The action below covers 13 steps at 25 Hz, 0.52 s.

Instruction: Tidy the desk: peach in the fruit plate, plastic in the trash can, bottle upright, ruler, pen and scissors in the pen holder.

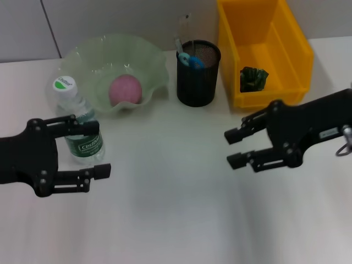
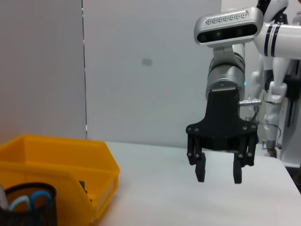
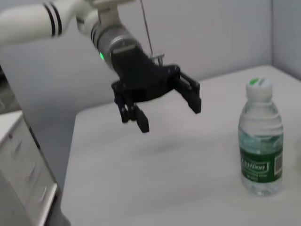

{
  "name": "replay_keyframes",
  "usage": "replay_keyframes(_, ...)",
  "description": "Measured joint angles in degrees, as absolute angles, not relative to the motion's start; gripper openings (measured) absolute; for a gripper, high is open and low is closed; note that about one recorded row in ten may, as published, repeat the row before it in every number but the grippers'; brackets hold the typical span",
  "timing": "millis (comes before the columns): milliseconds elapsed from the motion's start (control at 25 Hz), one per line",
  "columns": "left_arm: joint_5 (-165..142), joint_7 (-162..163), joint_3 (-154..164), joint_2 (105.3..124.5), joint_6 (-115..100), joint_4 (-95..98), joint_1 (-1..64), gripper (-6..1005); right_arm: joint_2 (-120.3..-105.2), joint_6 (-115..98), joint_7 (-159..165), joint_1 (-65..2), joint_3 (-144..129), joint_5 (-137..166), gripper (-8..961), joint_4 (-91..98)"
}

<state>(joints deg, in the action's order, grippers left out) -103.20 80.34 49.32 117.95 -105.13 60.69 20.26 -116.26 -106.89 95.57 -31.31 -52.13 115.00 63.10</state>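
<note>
Bottle (image 1: 82, 129): upright on the worktop (image 1: 176, 220), beside the fruit plate (image 1: 151, 66) holding the peach (image 1: 125, 91). My left pincer (image 1: 91, 148): wide open, empty, just beside the bottle. My right pincer (image 1: 235, 147): open, empty, well apart. Tidying looks complete.

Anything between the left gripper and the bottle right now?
Nothing visible. The left gripper hangs open just beside the bottle, which already stands upright on the desk; in the right wrist view the gap between them is bare desk. The fruit plate sits behind the bottle, not in the path.
</note>
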Motion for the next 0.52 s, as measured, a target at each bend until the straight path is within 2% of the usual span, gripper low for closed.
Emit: replay_keyframes(520,-103.8,82.7,49.3,118.03,-104.9,59.9,21.8,805,-117.79,-106.3,86.1,-31.3,-49.0,112.7,481,62.6)
